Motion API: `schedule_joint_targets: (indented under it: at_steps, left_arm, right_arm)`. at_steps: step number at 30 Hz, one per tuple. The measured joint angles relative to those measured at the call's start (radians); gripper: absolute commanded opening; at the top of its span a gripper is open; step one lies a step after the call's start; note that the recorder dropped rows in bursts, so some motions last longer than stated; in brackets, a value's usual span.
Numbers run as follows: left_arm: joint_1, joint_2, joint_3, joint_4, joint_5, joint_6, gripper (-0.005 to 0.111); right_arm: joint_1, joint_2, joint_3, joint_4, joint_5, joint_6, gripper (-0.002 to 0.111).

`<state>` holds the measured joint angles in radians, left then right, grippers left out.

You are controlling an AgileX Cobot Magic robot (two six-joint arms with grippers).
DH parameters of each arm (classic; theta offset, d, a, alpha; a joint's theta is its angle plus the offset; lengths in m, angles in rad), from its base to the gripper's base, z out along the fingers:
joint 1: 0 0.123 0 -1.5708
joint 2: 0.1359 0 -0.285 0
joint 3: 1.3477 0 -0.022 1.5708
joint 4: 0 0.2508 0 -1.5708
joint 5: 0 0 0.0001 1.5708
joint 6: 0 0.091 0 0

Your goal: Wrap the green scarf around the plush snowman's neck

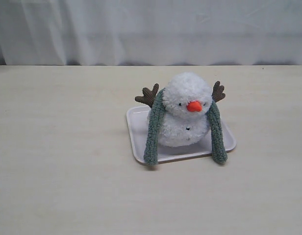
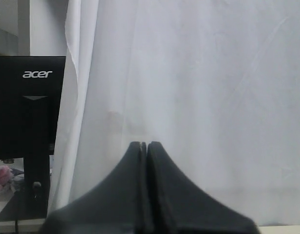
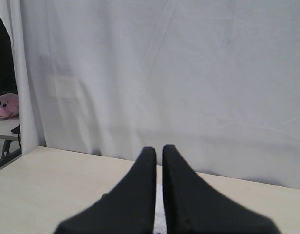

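Left gripper (image 2: 144,146) shut, right gripper (image 3: 159,151) nearly so, both empty and far from the plush snowman (image 1: 185,93). The green scarf (image 1: 153,127) just drapes behind its neck, ends uncrossed.

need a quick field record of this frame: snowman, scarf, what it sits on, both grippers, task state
toy: plush snowman upright, facing the exterior camera
support: white tray on the table
wrap: green scarf passes behind the neck, with one end hanging down each side of the front, uncrossed and reaching the tray's front edge
left: left gripper jaws shut, empty, facing the curtain
right: right gripper jaws nearly together, empty
exterior view: no arm visible
task state: draped, not closed across the front
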<state>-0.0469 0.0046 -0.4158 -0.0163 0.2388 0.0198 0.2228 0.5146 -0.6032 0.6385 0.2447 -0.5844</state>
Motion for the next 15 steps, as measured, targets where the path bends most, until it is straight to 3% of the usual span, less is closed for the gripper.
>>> schedule_joint_targets:
  at_steps: [7,15]
  left_arm:
    - [0.0,0.0,0.073,0.016,-0.035,0.0,0.0]
    - [0.0,0.0,0.223,0.016,-0.182,0.002,0.0]
  right_arm:
    - [0.0,0.0,0.0,0.0,0.0,0.0,0.004]
    - [0.0,0.0,0.0,0.0,0.0,0.0,0.004]
